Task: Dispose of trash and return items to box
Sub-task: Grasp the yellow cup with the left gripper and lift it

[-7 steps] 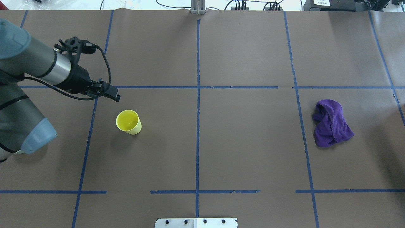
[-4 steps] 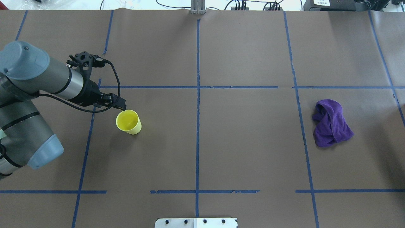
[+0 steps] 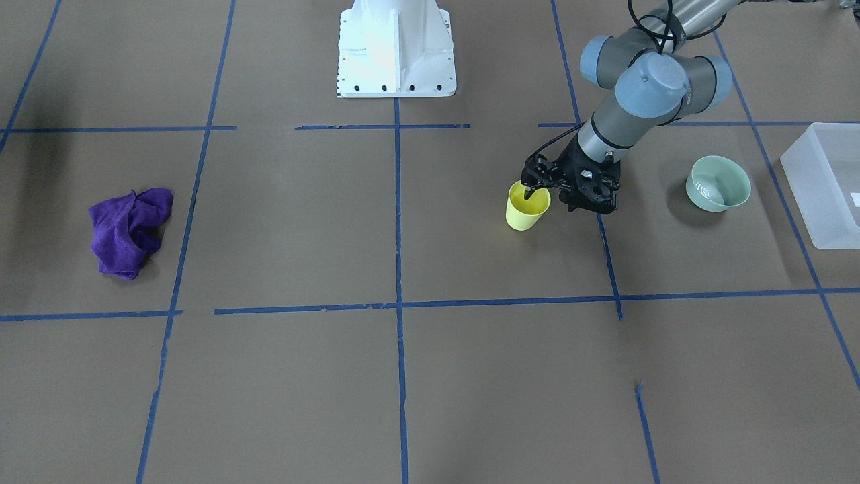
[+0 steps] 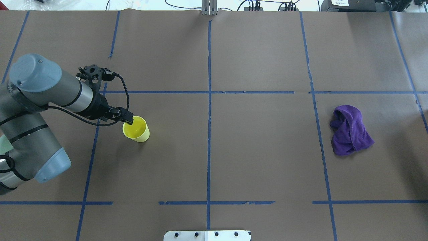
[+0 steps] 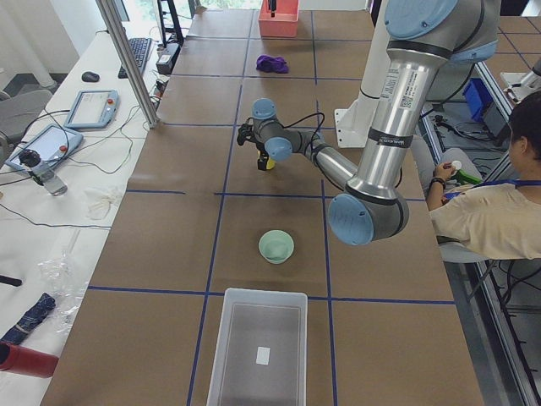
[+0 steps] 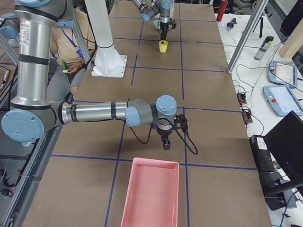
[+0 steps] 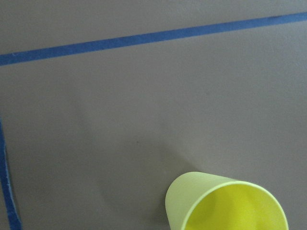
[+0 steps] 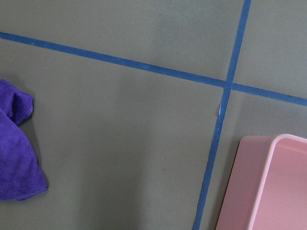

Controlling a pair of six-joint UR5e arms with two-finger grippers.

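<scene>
Out from the box (image 3: 823, 202), past the bowl (image 3: 717, 183) near it, the cup (image 3: 523, 216) stands upright with my left gripper (image 3: 536, 195) at its rim, one finger inside; whether I'm pinching or spread I cannot tell, so I judge this the grasp: next clamp the wall, lift, carry it boxward.

No legible text, brand or number in any view.
- White label (image 4: 339, 2) on black device (image 4: 354, 5), far right edge of table: print too small to read.
- White sticker (image 5: 263, 355) on floor of box (image 5: 266, 292), near end in left-side view: nothing readable on it.
- Dark lettering along silver tube of left arm (image 5: 390, 110), near and large in same view: blurred, unreadable.
</scene>
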